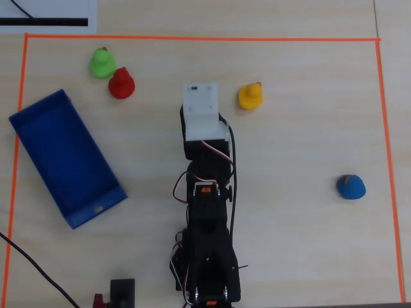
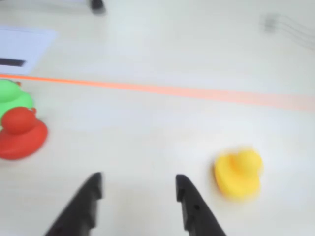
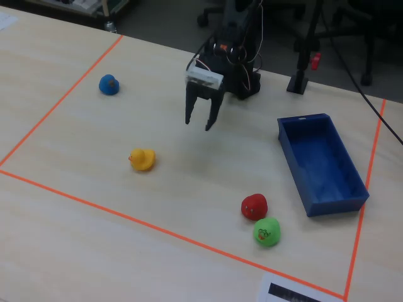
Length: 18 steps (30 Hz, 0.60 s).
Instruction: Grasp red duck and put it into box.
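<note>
Box [image 1: 45,147] diagonal in overhead view (red duck [image 1: 121,83] upright)

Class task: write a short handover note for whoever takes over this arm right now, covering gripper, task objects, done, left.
Gripper: open, empty, raised above the table, between the ducks.
Red duck: on the table beside the green duck, ungrasped; to the left of the fingers in the wrist view.
Box: empty.
Done: nothing yet.
Left: move to the red duck, grasp it, carry it to the box, release.
</note>
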Each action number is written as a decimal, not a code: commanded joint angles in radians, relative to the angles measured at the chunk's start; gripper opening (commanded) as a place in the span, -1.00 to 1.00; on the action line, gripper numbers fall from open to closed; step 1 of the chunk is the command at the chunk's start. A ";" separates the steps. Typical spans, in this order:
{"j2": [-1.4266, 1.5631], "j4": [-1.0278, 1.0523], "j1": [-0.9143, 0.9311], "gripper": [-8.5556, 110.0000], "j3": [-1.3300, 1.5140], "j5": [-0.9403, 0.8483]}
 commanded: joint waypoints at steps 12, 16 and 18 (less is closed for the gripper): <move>-0.290 -0.141 -0.121 -0.41 -0.172 0.032; -0.403 -0.172 -0.164 -0.39 -0.242 0.078; -0.453 -0.179 -0.196 -0.39 -0.272 0.103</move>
